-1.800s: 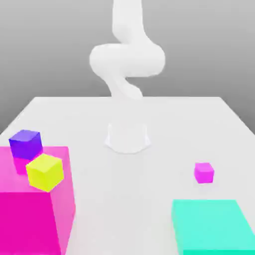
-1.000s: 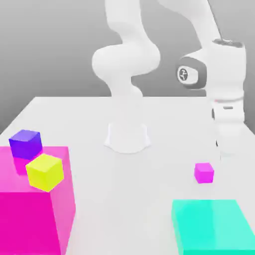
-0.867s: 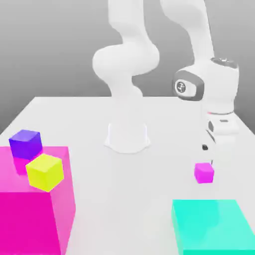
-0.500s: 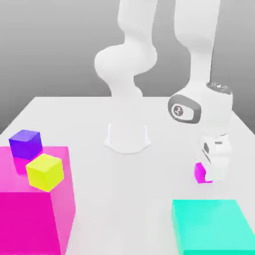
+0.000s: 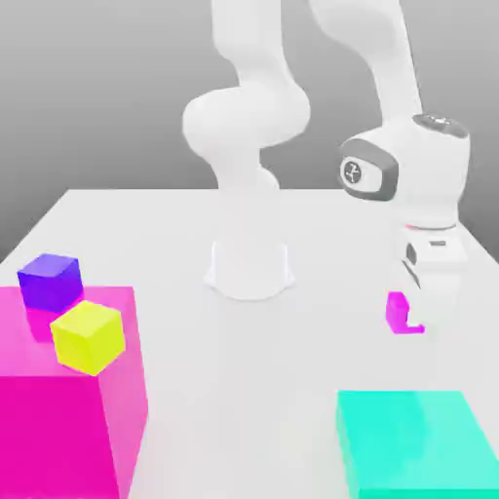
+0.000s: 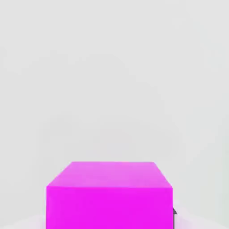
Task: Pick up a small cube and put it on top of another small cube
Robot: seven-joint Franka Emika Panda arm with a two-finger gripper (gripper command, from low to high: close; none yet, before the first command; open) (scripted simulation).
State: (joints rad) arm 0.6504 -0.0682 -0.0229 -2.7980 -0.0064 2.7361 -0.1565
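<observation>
Right now I'm gripping the small cube (image 6: 109, 194) in my gripper (image 5: 419, 317), fingers pinched on its sides, and I'm carrying it clear of the white table (image 5: 322, 244). In the hand view it's sitting square in front of me, with only bare tabletop beyond it.

Scanning outward in the exterior view: the teal block (image 5: 417, 441) is lying below my load, toward the camera. What matters for the coming move is the direction of the target. The yellow cube (image 5: 88, 336) is sitting on the huge magenta block (image 5: 68, 419), well apart from me toward the exterior view's left, and the purple cube (image 5: 50, 281) is just behind it. I'm judging a long sideways carry, keeping enough height to clear that block's top edge.
</observation>
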